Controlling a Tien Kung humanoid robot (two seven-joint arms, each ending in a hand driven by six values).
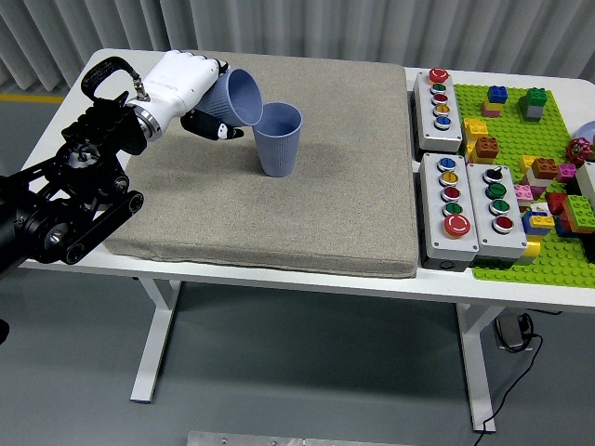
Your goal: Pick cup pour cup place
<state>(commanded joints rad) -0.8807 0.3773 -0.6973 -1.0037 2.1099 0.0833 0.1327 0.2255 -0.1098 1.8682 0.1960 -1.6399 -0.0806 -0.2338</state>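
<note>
Two blue-grey plastic cups are in the head view. One cup (278, 137) stands upright on the grey mat (279, 214), near its back middle. The other cup (238, 97) is lifted and tipped to the right, its mouth over the rim of the standing cup. My left hand (206, 100), white with black fingertips, is shut on the tilted cup from its left side. The left arm comes in from the left edge. No right arm shows.
Right of the mat lie three grey button boxes (462, 204) with coloured buttons. A green baseplate (521, 167) with several loose bricks fills the far right. The white table (112, 70) shows around the mat.
</note>
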